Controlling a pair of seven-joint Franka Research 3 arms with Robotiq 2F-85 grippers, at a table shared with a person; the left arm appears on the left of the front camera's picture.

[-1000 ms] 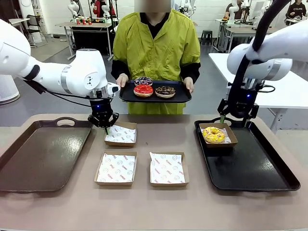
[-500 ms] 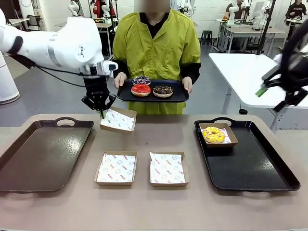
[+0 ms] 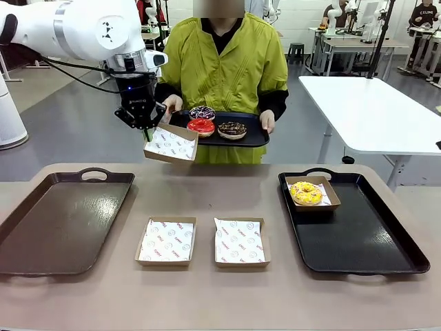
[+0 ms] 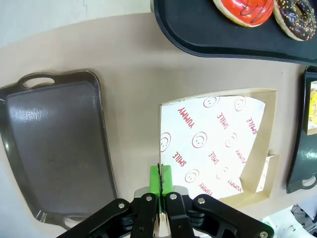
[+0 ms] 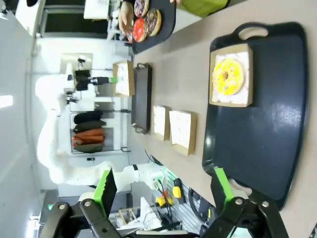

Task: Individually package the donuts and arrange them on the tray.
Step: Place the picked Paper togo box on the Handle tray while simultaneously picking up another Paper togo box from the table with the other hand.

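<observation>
Cardboard box [image 3: 171, 143] clamped at its edge in left hand [image 3: 145, 132], held up beside person's far tray [image 3: 252, 137] of three donuts [image 3: 201, 126]; right hand [image 5: 163, 186] spread apart.

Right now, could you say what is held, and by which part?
The left gripper: jaws shut on the rim of the airborne cardboard box. The right gripper: nothing.

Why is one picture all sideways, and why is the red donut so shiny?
Right wrist view: the camera is rolled with the wrist, so the tray with the yellow donut looks sideways. Left wrist view: lights leave white glare spots on the glossy red donut. Front view: sharp and evenly lit, with faint shadows.
</observation>
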